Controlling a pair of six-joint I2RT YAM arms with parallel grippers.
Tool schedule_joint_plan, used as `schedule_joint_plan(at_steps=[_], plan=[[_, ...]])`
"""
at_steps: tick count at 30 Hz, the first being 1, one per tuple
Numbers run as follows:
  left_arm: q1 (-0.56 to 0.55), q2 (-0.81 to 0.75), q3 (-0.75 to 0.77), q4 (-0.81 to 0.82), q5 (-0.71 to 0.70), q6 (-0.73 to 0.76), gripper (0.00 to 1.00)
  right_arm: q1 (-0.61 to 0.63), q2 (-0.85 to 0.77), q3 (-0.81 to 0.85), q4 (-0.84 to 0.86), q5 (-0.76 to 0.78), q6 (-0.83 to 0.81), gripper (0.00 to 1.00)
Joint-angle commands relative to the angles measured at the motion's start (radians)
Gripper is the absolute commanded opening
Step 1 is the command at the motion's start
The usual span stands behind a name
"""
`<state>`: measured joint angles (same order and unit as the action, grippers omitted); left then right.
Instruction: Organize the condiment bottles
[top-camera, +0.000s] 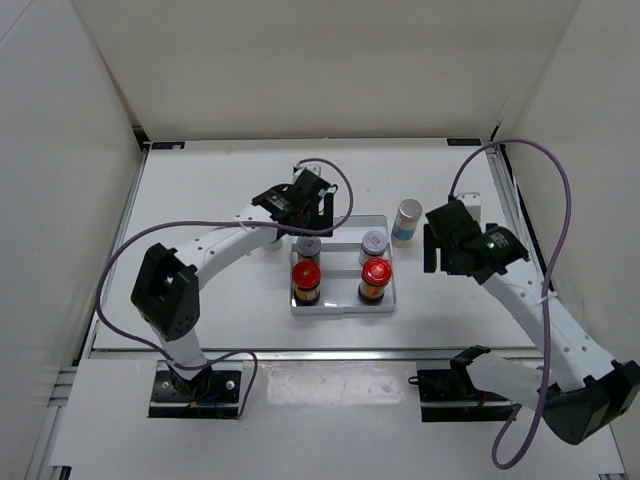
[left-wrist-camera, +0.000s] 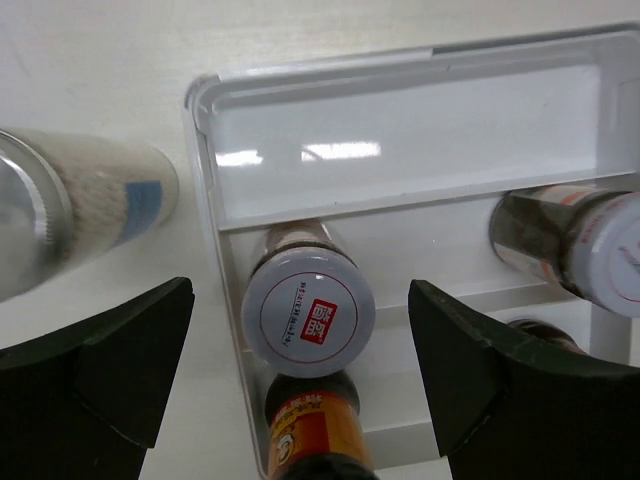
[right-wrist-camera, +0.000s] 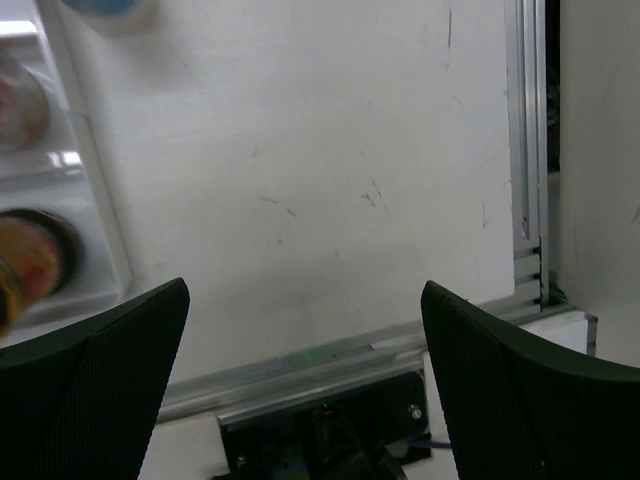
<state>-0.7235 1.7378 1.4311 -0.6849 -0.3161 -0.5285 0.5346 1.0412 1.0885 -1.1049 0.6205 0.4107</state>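
The white tray holds two red-capped bottles in its front row and two short grey-capped jars behind them. A silver-capped blue-label jar stands right of the tray. Another shows left of the tray in the left wrist view. My left gripper is open above the left grey-capped jar, with its fingers wide on either side and not touching it. My right gripper is open over bare table right of the tray.
The tray's edge runs down the left of the right wrist view. An aluminium rail borders the table on the right. White walls enclose the table's back and sides. Purple cables loop off both arms.
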Motion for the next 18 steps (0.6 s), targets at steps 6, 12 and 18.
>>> schedule_joint_plan(at_steps=[6, 12, 18], plan=[[0.057, -0.21, 0.155, -0.011, -0.162, 0.252, 1.0, -0.171, 0.231, 0.34, 0.088, -0.335, -0.168, 1.0], [0.154, -0.313, -0.01, -0.021, -0.347, 0.318, 1.0, -0.243, 0.428, 0.493, 0.108, -0.504, -0.201, 1.0], [0.249, -0.383, -0.242, 0.054, -0.413, 0.285, 1.0, -0.243, 0.585, 0.596, 0.132, -0.513, -0.174, 1.0]])
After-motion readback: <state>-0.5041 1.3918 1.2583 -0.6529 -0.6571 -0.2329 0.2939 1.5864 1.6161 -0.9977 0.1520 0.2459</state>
